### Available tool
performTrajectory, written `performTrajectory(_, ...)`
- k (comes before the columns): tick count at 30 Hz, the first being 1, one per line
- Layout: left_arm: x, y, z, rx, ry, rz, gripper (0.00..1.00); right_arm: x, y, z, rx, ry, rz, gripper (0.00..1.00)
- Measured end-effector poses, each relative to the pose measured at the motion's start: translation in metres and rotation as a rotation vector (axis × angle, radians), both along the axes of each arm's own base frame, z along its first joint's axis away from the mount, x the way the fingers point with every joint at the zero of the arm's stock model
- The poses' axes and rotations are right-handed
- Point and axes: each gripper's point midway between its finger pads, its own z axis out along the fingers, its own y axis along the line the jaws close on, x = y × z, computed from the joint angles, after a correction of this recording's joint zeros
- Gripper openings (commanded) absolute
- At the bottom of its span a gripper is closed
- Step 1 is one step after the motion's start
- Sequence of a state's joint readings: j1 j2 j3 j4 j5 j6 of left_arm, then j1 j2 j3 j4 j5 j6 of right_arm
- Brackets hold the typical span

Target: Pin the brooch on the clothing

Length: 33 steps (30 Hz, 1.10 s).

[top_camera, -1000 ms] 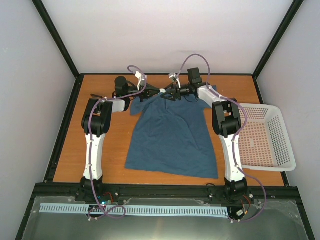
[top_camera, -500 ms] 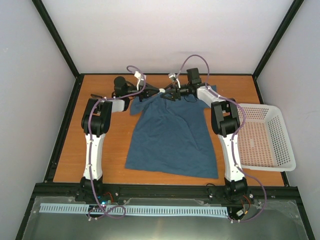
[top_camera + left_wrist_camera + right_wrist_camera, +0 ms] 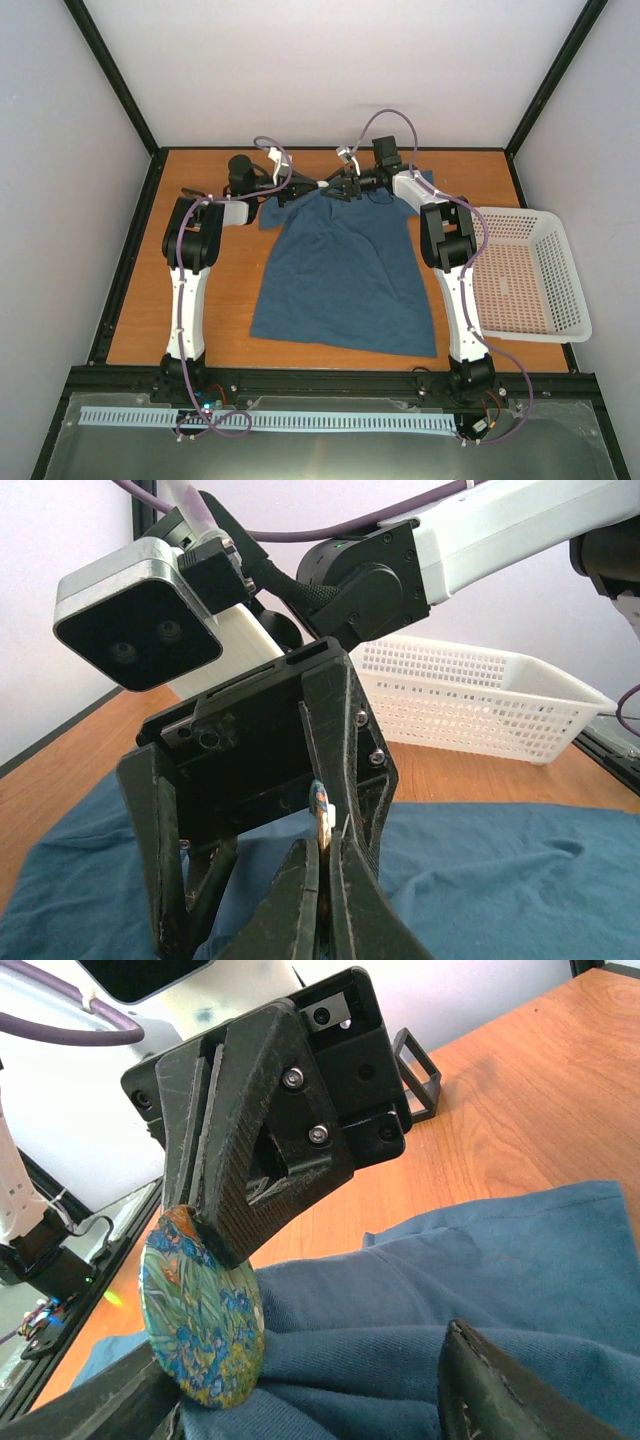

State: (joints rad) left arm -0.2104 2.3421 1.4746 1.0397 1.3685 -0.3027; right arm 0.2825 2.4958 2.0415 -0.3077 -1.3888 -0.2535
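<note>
Top external view shows the clothing (image 3: pixel 345 275), a soft, rumpled teal T-shirt, spread at centre frame. The right gripper (image 3: pixel 300 1405), fingers apart and empty along the right wrist view's bottom edge, would do best to bunch the cloth steady under the pin. The left gripper (image 3: pixel 205 1230), ribbed black plastic, is clamped on the brooch (image 3: pixel 200 1320), a glossy round flower-painted disc at lower left, just above the fabric. Its pin is hidden, probably behind.

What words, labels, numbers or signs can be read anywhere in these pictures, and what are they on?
None: no text can be read in any view.
Round brooch: a painted picture of blue flowers and green leaves, no words.
Dark teal T-shirt: plain, no print.
White plastic mesh basket: no label.
Grey camera box: no marking visible.
</note>
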Motion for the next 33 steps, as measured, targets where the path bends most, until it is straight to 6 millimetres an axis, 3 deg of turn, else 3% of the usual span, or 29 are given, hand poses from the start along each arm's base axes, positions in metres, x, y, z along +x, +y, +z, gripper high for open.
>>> performTrajectory(26, 0.005, 0.002, -0.005, 0.031, -0.082, 0.048, 0.01, 0.007, 0.002, -0.006, -0.018, 0.068, -0.004, 0.57)
performTrajectory(33, 0.014, -0.006, -0.003, 0.071, -0.125, 0.034, 0.01, 0.015, 0.0, -0.002, -0.036, 0.044, -0.026, 0.55)
